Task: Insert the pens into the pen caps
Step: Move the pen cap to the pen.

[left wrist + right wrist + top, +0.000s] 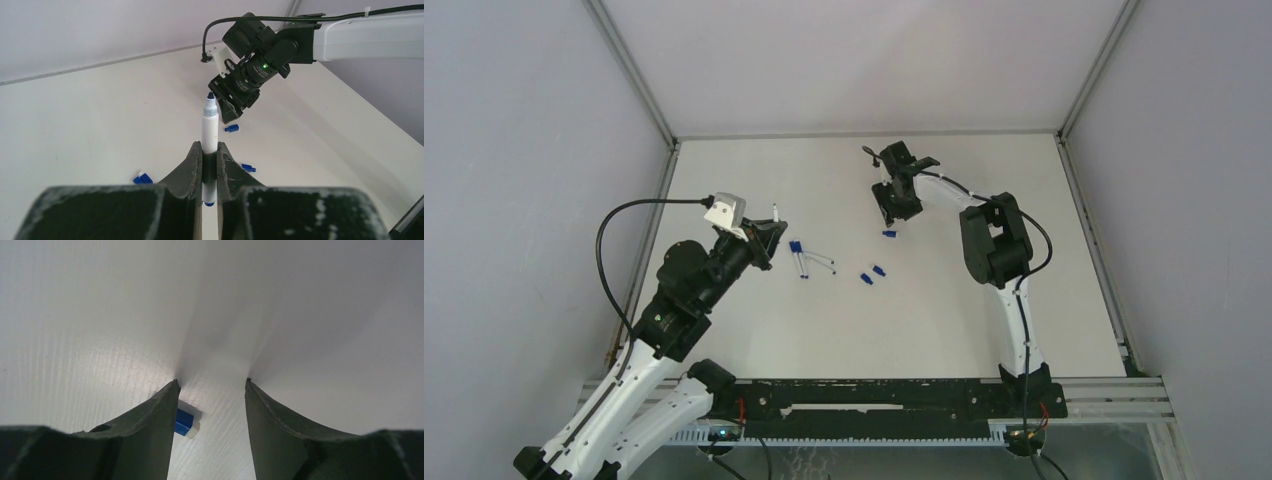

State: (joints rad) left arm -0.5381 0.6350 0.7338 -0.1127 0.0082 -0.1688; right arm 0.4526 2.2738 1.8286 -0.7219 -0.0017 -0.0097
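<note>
- Jaws first: the left gripper (210, 150) is clenched on a pen (209, 125). It holds the lower barrel, and the nib end points up and away toward 12 o'clock in the left wrist view.
- The right gripper (211, 385) stands part open with nothing in it, its tips low over the table (944, 320). I cannot tell whether they touch it.
- A pen cap (184, 422) lies flat at about 7 o'clock from the gap. It sits against the inner edge of one finger rather than centred between the two.
- In the top view, four more pens (816, 262) lie close together at 4 o'clock of the left gripper. I cannot tell whether they are capped.
- Two loose caps (872, 274) rest near each other, farther out toward 4 o'clock.
- Handling, as a judgement: the cap looks light, hard and smooth, so an off-centre squeeze could skid or flick it. It is best taken across its short body, with the open mouth left clear.
- The pen looks stiff and light. Its grip low on the barrel leaves plenty of nib end free for the cap.
</note>
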